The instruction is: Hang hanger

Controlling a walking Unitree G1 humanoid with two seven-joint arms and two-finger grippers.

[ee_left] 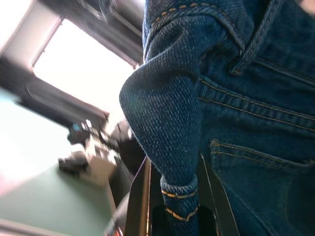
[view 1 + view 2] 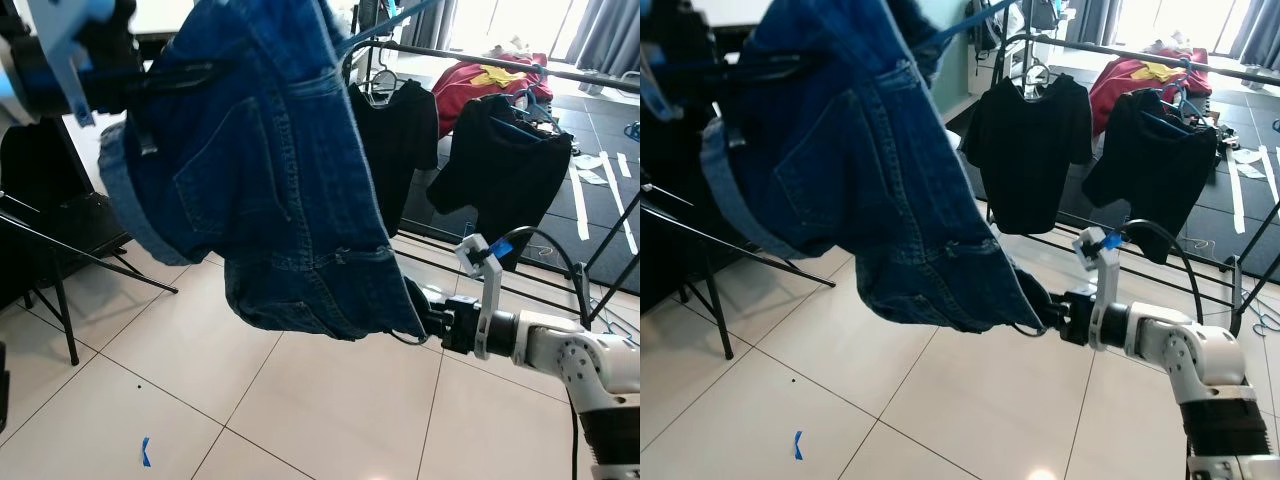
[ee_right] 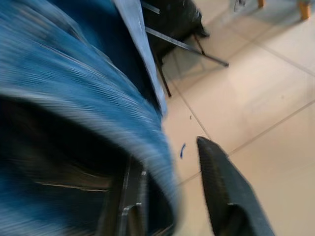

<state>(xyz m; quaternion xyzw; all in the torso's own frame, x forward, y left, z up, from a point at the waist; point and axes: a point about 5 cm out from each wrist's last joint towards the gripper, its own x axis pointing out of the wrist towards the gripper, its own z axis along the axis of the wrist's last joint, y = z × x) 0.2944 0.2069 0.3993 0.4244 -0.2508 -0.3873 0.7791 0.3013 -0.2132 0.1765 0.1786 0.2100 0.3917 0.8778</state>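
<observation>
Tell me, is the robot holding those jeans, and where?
Yes. The left gripper pinches the jeans by a leg edge; the right gripper reaches the waistband, fingers apart around it.

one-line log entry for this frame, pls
left hand: raised, shut on jeans leg edge | right hand: at jeans waistband, open | rack: behind, two black shirts hung | hanger: not hung
</observation>
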